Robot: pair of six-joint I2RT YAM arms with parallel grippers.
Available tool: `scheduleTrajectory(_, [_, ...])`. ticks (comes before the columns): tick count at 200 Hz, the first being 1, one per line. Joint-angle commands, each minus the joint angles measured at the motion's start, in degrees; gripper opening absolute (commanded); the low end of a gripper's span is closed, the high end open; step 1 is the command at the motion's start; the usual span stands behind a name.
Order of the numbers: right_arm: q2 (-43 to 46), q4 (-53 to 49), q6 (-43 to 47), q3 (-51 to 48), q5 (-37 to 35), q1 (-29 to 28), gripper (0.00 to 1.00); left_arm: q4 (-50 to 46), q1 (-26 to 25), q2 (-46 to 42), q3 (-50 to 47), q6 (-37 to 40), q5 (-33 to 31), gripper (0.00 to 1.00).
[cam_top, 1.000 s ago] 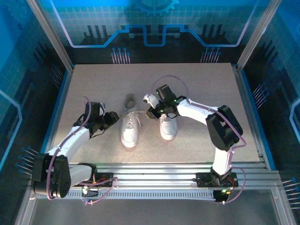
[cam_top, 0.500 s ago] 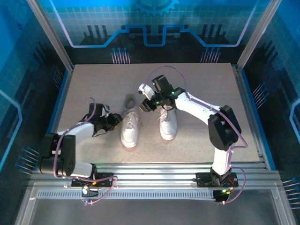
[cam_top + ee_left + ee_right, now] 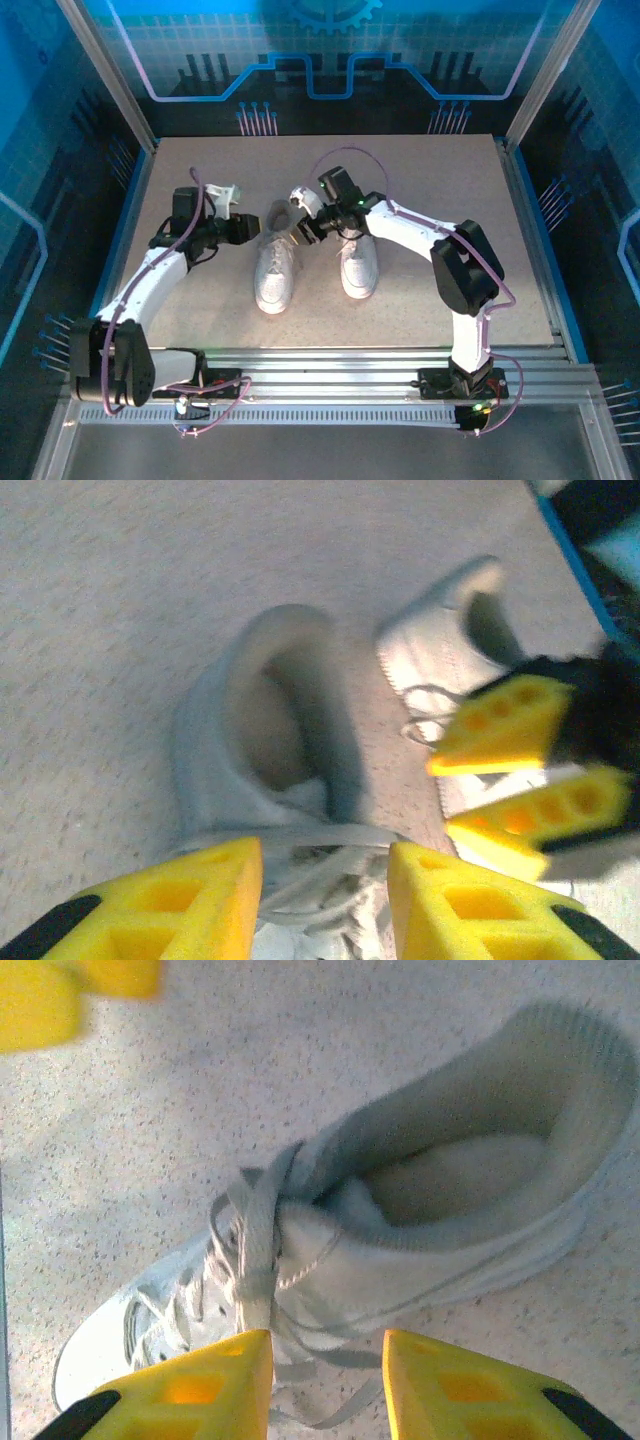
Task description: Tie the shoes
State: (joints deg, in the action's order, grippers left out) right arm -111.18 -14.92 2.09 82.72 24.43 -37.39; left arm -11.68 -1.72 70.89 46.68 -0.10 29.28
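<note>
Two white low-top sneakers stand side by side mid-table (image 3: 200, 180), toes toward the arm bases, heels away. The left sneaker (image 3: 274, 275) and right sneaker (image 3: 359, 265) sit near each other with a bare strip of tabletop between them. Both arms reach in at the left sneaker's heel end: the left gripper (image 3: 248, 229) is at its outer side by the collar, and the right gripper (image 3: 302, 231) is at its inner side, over the strip between the shoes. Left wrist view: the yellow fingers (image 3: 170, 900) sit either side of the loose white laces (image 3: 320, 855) at the top of the tongue, with the dark collar opening just beyond. The jaws stand part-way apart with lace strands lying in the gap, not clamped, nothing held. Right wrist view: the left sneaker lies on a diagonal, opening upper right, toe lower left. Its laces are bunched slack over the tongue, and strands trail down toward that gripper's own fingers (image 3: 470, 1385). The jaws there are also part-way apart and grip nothing. Cannot tell whether a strand touches the fingertip
</note>
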Motion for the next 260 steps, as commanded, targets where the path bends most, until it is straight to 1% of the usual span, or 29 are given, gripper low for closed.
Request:
scheduleTrajectory(1, [1.72, 2.17, -2.89, -1.67, 3.12, 0.66, 0.34, -8.31, -1.88, -1.70, -0.23, 29.07, 6.98, 0.37])
scheduleTrajectory(8, [1.33, 2.14, -3.54, -1.53, 3.32, 0.90, 0.34, -8.70, -2.62, -1.81, -0.69, 32.87, 5.83, 0.36])
scheduleTrajectory(16, [0.65, 1.58, -4.45, -0.99, 3.39, 1.18, 0.34, -8.48, -3.16, -1.43, -0.98, 35.08, 3.75, 0.36])
scheduleTrajectory(36, [-1.23, -0.03, -6.65, 1.41, 2.61, 2.01, 0.34, -7.30, -4.01, -0.24, -2.00, 41.09, 1.84, 0.29])
scheduleTrajectory(56, [-2.83, -0.90, -8.29, 4.02, 2.56, 2.49, 0.35, -2.78, -4.83, 0.11, -4.25, 43.56, 0.35, 0.26])
scheduleTrajectory(70, [-3.66, -0.99, -9.02, 5.28, 2.29, 2.69, 0.38, -1.62, -4.96, 0.90, -4.79, 45.13, 0.53, 0.24])
scheduleTrajectory(84, [-4.81, -1.53, -9.29, 6.75, 1.99, 2.87, 0.39, -1.54, -5.05, 2.06, -4.84, 46.90, 1.26, 0.23])
scheduleTrajectory(131, [-8.50, -3.77, -9.34, 11.53, 1.77, 3.42, 0.41, -0.47, -5.31, 5.03, -4.58, 50.76, 0.44, 0.23])
scheduleTrajectory(163, [-10.26, -4.48, -9.33, 13.62, 2.00, 3.78, 0.41, -0.04, -5.38, 5.40, -4.93, 52.38, 1.40, 0.23])
scheduleTrajectory(181, [-11.28, -4.84, -9.42, 14.72, 2.67, 3.87, 0.41, 0.55, -5.71, 4.97, -5.62, 52.65, 1.68, 0.22])
scheduleTrajectory(199, [-12.03, -4.92, -9.52, 15.43, 3.30, 3.86, 0.41, 1.18, -6.10, 4.99, -6.14, 52.83, 0.35, 0.22])
scheduleTrajectory(217, [-12.63, -4.90, -9.71, 16.08, 3.68, 3.83, 0.41, 2.29, -6.41, 5.08, -6.71, 52.67, -1.32, 0.25])
scheduleTrajectory(260, [-13.67, -5.07, -9.88, 17.10, 4.49, 3.78, 0.41, 6.52, -6.49, 1.79, -8.95, 50.97, -3.25, 0.26])
